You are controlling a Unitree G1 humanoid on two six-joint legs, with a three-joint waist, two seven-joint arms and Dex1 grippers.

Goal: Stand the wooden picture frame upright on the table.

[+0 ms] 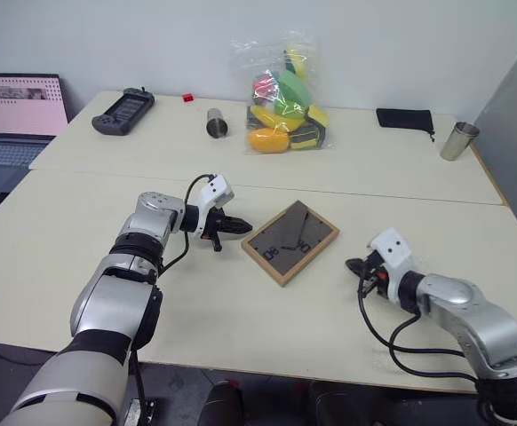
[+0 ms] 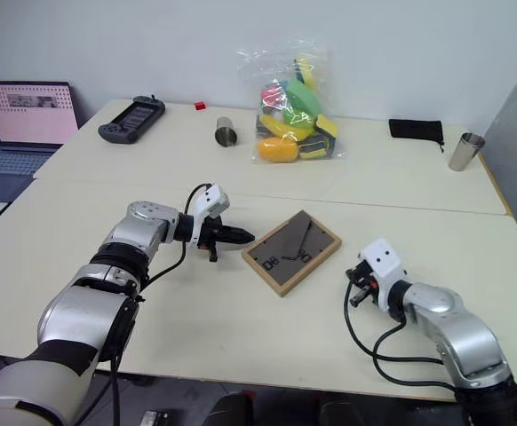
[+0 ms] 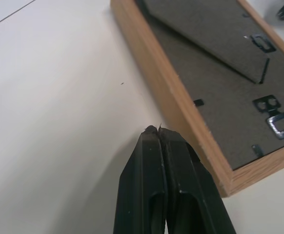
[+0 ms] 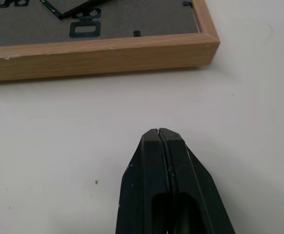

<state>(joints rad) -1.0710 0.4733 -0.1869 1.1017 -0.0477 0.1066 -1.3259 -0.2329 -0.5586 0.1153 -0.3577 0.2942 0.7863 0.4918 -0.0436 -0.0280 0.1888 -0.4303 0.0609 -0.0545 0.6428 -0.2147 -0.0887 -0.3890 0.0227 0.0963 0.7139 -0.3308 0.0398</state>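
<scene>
The wooden picture frame point(image 1: 290, 241) lies face-down, set diagonally on the table point(image 1: 241, 311).

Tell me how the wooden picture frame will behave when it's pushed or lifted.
The wooden picture frame lies flat, back panel up, so a push would probably slide it across the smooth table rather than tip it. It looks rigid and light. Its hinged stand may swing loose when lifted.

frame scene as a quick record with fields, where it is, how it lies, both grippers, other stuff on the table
frame: frame lies flat, back panel up, stand not propping it
place: on the near section of the table, between the grippers
left gripper: left gripper shut, tips close beside the frame's edge, no contact
right gripper: right gripper shut, apart from the frame
far section: bag of toys, controller, two metal cups, black pouch
</scene>
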